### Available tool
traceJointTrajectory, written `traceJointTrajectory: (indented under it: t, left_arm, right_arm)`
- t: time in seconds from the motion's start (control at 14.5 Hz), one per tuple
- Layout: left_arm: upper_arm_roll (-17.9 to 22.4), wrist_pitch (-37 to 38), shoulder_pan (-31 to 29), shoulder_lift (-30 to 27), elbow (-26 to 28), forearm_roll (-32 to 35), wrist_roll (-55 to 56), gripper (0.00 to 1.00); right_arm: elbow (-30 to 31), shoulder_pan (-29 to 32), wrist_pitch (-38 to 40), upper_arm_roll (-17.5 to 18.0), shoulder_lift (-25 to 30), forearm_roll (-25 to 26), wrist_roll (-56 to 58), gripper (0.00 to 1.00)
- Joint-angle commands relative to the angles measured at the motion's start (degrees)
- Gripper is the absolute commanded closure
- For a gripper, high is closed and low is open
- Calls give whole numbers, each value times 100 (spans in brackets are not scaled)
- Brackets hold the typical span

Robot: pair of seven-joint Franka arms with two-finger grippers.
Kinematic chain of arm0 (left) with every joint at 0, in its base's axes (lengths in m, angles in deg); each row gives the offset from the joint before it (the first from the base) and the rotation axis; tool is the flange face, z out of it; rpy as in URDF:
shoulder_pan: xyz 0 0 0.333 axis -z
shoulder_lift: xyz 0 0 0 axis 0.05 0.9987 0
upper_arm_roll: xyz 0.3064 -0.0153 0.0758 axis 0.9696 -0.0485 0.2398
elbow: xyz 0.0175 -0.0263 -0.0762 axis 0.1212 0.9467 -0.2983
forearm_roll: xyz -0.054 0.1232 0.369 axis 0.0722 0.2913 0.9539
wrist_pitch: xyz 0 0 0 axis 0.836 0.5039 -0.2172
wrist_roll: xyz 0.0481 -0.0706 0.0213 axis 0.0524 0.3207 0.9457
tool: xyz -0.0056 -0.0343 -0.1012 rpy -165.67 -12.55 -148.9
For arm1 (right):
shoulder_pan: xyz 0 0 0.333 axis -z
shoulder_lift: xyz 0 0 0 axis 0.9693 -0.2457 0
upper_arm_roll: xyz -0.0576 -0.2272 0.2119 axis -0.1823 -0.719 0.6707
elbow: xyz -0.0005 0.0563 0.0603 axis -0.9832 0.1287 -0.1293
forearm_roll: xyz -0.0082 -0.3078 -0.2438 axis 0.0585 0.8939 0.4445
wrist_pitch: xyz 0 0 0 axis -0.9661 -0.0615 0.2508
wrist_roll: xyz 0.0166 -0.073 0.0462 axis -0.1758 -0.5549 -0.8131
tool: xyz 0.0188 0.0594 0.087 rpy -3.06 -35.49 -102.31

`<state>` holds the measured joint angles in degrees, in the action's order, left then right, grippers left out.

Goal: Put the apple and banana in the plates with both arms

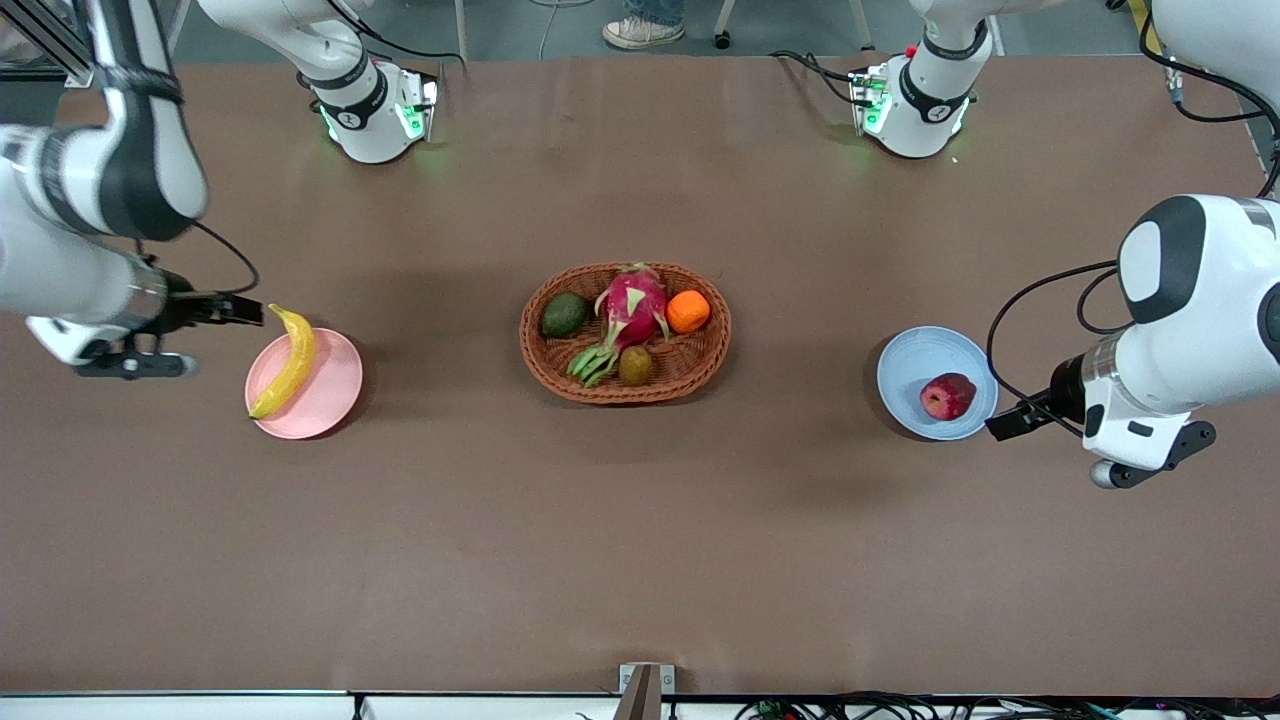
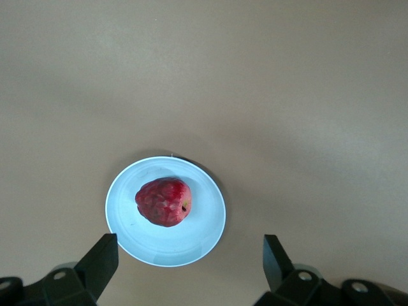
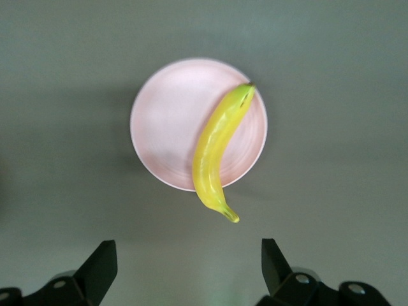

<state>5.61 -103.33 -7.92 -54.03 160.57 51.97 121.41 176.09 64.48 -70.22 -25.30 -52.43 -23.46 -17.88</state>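
Note:
The dark red apple lies in the light blue plate toward the left arm's end of the table; both show in the left wrist view, apple on plate. The yellow banana lies across the pale pink plate toward the right arm's end, one tip over the rim; the right wrist view shows banana and plate. My left gripper is open and empty, up in the air beside the blue plate. My right gripper is open and empty, raised beside the pink plate.
A brown wicker basket stands mid-table with a dragon fruit, an orange, an avocado and a kiwi. The arm bases stand along the table's edge farthest from the front camera.

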Motion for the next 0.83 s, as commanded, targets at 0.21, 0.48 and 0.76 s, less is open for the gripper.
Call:
traceJointTrajectory:
  t: [0.21, 0.48, 0.76]
  left_arm:
    - [-72, 494, 5, -460, -307, 116, -154, 0]
    - [-55, 917, -22, -881, -458, 108, -970, 0]
    - [24, 1383, -13, -1399, -370, 99, -1892, 0]
  right_arm:
    - [-2153, 127, 721, 103, -125, 39, 25, 0]
    - [-2657, 101, 904, 112, -178, 13, 25, 0]
    - [-2693, 101, 923, 103, -178, -65, 7, 0]
